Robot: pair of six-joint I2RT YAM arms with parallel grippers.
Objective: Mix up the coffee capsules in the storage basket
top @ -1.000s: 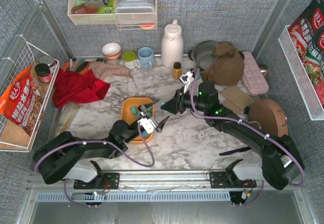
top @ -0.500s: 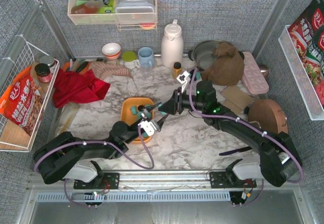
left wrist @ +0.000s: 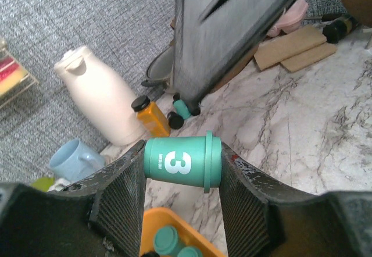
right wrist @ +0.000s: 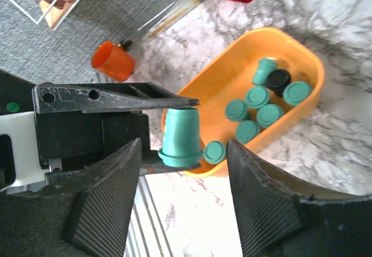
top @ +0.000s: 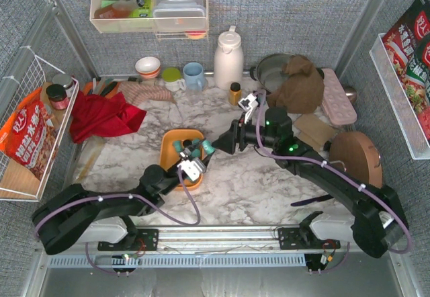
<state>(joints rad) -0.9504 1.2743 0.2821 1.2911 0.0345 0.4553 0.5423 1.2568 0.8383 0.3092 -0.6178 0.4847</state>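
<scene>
Vs half a second ago: left gripper (top: 193, 157) has shifted a little left and now sits over the near right part of the storage basket (top: 169, 138). Its elbow has dropped back toward the left near corner, so the arm lies lower and more stretched along the near edge. Right gripper (top: 212, 145) has backed off a touch but is still aimed at the basket from the right. Left fingers (left wrist: 119, 202) are clamped end to end on one teal capsule (left wrist: 183, 164), one pad on its narrow base and the other on its flanged rim. It lies crosswise in the left wrist view, with a white "3" printed on the side. In the right wrist view that capsule hangs over the basket's near wall. Right jaws are spread wide with nothing between them, just right of the left gripper; that arm reaches in from the right near corner across the marble table (top: 255, 183). The rest of the coffee capsules (right wrist: 256, 113) sit loose in the basket, bunched toward one end. I count seven teal and one black (right wrist: 278, 79), most with the flat end up and one teal tipped on its side. The basket is left of centre on the table. Beyond it are the red cloth (top: 101, 115), white jug (left wrist: 102, 103), amber bottle (left wrist: 152, 116) and blue mug (left wrist: 70, 158).
</scene>
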